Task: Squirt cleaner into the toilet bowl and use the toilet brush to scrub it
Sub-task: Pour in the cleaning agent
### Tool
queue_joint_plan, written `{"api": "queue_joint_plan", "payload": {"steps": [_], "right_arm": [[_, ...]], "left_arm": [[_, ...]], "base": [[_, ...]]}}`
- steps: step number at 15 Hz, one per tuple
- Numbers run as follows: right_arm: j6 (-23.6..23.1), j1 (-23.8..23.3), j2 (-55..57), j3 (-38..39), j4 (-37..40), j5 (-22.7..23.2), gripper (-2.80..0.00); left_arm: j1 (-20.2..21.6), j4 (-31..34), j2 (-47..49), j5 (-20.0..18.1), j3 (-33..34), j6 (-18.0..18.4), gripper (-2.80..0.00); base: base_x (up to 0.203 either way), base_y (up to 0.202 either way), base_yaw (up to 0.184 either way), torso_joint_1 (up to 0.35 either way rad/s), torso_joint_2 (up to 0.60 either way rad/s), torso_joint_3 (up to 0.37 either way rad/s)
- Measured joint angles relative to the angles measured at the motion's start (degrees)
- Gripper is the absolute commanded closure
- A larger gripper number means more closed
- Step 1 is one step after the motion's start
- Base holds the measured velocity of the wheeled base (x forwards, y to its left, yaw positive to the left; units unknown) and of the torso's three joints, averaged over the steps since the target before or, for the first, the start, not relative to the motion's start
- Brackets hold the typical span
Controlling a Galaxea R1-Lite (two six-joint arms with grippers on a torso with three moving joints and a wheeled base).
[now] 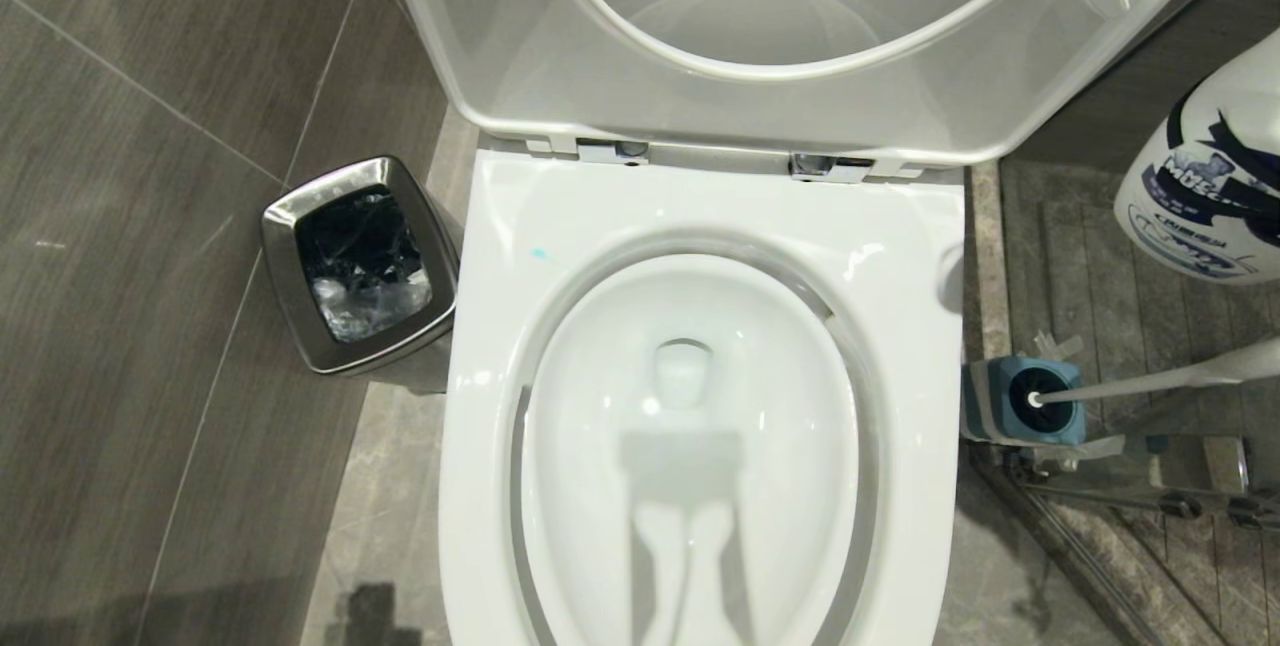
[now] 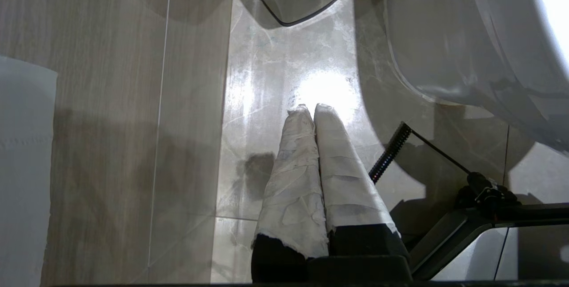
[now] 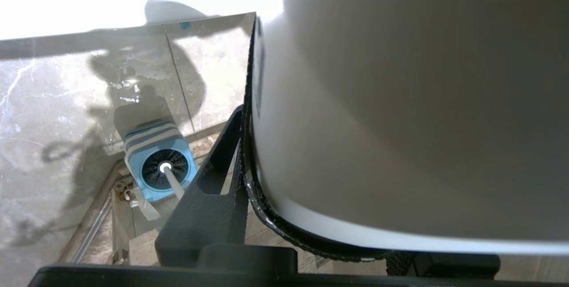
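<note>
Two grippers share the work unevenly: the left gripper (image 2: 311, 108) hangs idle low beside the toilet, its taped fingers pressed together over the floor tiles, while the right gripper is clamped on a white cleaner bottle (image 1: 1205, 186) that fills most of the right wrist view, with a black fingertip (image 3: 249, 162) wrapped against its side. Seen from the head camera, that bottle sits off the bowl's right rim near the hinge end, above the floor rather than over the basin. The toilet bowl (image 1: 505, 256) stands with seat and lid raised, and a small teal spot of cleaner (image 1: 540, 253) marks the back-left corner of the rim. The toilet brush (image 1: 1150, 381) rests in its blue holder (image 1: 1030, 401) on the floor just beside the bowl's right edge, handle leaning away to the right. A steel bin (image 1: 290, 256) stands near the bowl's left side. The step in hand looks like carrying the bottle, either in over the basin or out to set it down; doing it well means keeping the grip firm, the nozzle clear of the raised seat, and the path clear of the leaning brush handle
</note>
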Motion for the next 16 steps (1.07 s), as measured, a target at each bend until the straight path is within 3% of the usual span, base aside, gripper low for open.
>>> {"api": "queue_joint_plan", "payload": {"steps": [3,8,16], "right_arm": [[0.01,0.0,0.28,-0.11,-0.04,-0.02,0.0],[0.01,-0.02,0.62,-0.46,0.2,-0.05,0.0],[-0.11,-0.05,4.88,-6.13,-2.29,-1.84,0.0]], "left_arm": [[0.0,0.0,0.0,0.11,0.0,-0.34,0.0],[0.0,0.02,0.0,0.07,0.0,0.09,0.0],[0.0,0.0,0.0,0.13,0.01,-0.49,0.0]], "base": [[-0.024,0.0,0.0,0.004,0.0,0.0],[-0.155,0.0,-0.001,0.001,0.01,0.001],[0.0,0.0,0.0,0.0,0.01,0.0]]}}
